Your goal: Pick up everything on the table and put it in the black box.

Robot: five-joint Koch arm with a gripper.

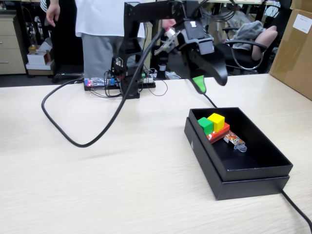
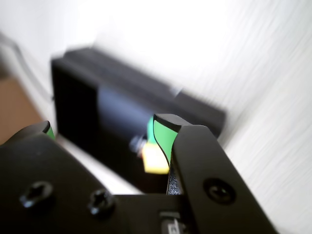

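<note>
Blocks in black box; claw empty, jaws apart above the counter.

Fixed view: claw (image 1: pixel 210 84) released over black box (image 1: pixel 265 158); yellow cube (image 1: pixel 216 121) and green cube (image 1: pixel 205 125) on red block (image 1: pixel 219 132): likely light, rigid, grip flat sides. Wrist view: blurred; cubes inside the box.

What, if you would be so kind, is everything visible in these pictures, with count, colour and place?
black box: one, matte black, on the table right of centre in the fixed view.
green cube: one, green, inside the box, at its far end.
yellow cube: one, yellow, beside the green cube, on the red block.
red block: one, red, under the cubes.
packet: one, orange-patterned, in the box beside the red block.
table: one, light beige wood grain.
cables: two, black, one looping at left, another running behind the box and out at its near right.
brown carton: one, far right.
person: one, white top, standing behind.
gripper: one, black with green pads, above the box, open, empty.
</note>
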